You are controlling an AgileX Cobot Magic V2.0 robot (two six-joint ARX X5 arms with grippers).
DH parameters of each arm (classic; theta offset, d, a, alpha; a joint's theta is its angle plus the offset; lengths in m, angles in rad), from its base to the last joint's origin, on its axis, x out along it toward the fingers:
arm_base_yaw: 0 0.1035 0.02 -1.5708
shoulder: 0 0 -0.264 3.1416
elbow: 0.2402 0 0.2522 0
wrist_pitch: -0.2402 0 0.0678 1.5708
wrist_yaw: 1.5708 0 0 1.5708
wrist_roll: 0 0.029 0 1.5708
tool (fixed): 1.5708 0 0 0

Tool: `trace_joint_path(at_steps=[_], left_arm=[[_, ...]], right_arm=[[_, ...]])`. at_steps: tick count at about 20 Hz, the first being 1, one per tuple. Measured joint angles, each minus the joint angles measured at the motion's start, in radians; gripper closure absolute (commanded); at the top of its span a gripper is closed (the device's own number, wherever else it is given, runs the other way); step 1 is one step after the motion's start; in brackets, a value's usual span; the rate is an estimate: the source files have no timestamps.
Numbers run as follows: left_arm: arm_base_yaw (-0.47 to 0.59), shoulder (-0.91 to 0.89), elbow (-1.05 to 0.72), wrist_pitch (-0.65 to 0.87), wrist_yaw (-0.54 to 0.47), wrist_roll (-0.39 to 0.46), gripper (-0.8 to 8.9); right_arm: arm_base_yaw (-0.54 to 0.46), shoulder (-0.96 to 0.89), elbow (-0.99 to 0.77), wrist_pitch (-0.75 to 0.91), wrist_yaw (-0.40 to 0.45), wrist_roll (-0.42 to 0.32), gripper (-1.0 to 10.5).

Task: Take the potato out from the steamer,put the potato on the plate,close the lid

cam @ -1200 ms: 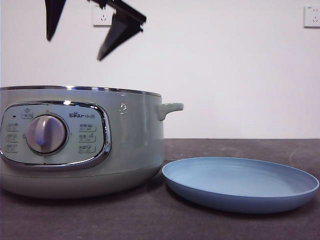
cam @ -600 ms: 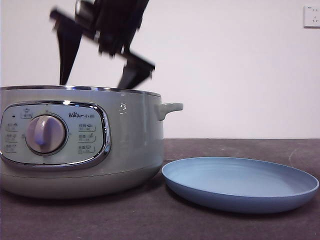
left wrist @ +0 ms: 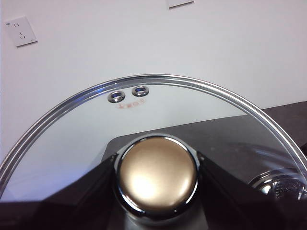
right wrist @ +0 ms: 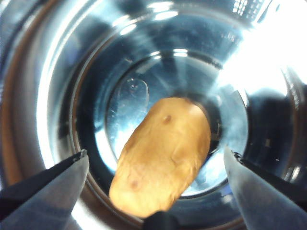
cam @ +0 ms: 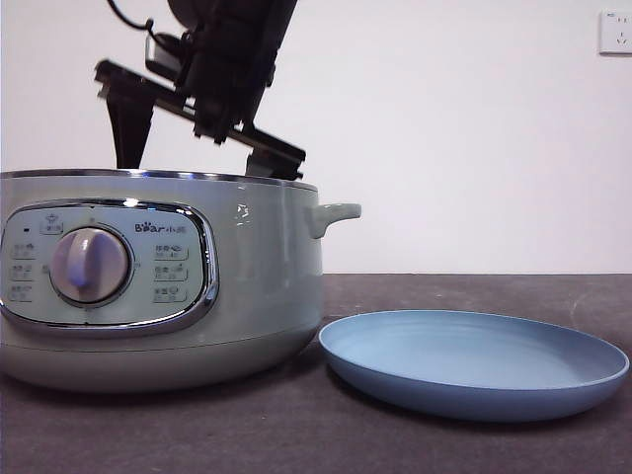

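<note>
The pale green steamer (cam: 257,276) stands at the left of the table with no lid on it. Inside it, on the shiny metal bottom (right wrist: 134,96), lies the brown potato (right wrist: 163,153). My right gripper (right wrist: 154,152) reaches down into the pot, open, one jaw on each side of the potato and apart from it. From the front, that gripper (cam: 197,153) dips behind the pot's rim. The light-blue plate (cam: 474,360) sits to the right of the steamer, with nothing on it. My left gripper (left wrist: 157,167) is shut on the knob of the glass lid (left wrist: 144,110), held up in front of the wall.
White wall sockets (cam: 617,32) are mounted on the wall behind the table. The steamer's small side handle (cam: 336,215) sticks out toward the plate. Dark tabletop (cam: 474,444) runs in front of the plate.
My right gripper has come down from high above the steamer, and its jaws now dip below the rim. Steamer and plate have not moved.
</note>
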Motion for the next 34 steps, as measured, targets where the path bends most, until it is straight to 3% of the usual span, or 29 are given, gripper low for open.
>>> trace_joint_path(at_steps=[3,4,6,7,11,17,27,34], left_arm=[[0.000,0.000,0.000,0.000,0.000,0.005,8.22],[0.000,0.000,0.000,0.000,0.000,0.007,8.22],[0.000,0.000,0.000,0.000,0.000,0.011,8.22],[0.000,0.000,0.000,0.000,0.000,0.016,8.22],[0.000,0.000,0.000,0.000,0.000,0.023,8.22],[0.000,0.000,0.000,0.000,0.003,0.026,8.22],[0.000,0.000,0.000,0.030,0.060,0.025,8.22],[0.000,0.000,0.000,0.033,0.136,-0.009,8.22]], right_arm=[[0.008,0.049,0.000,0.000,0.000,0.007,4.8],[0.013,0.056,0.000,0.000,0.001,0.010,5.5],[0.023,0.057,0.000,0.016,0.011,0.013,8.8],[0.028,0.057,0.000,0.024,0.014,0.008,9.7],[0.043,0.057,0.084,-0.006,0.058,-0.019,9.6],[0.045,0.042,0.444,-0.161,0.153,-0.103,9.6],[-0.030,-0.189,0.464,-0.130,0.156,-0.238,9.6],[-0.100,-0.402,0.465,-0.175,0.312,-0.285,9.6]])
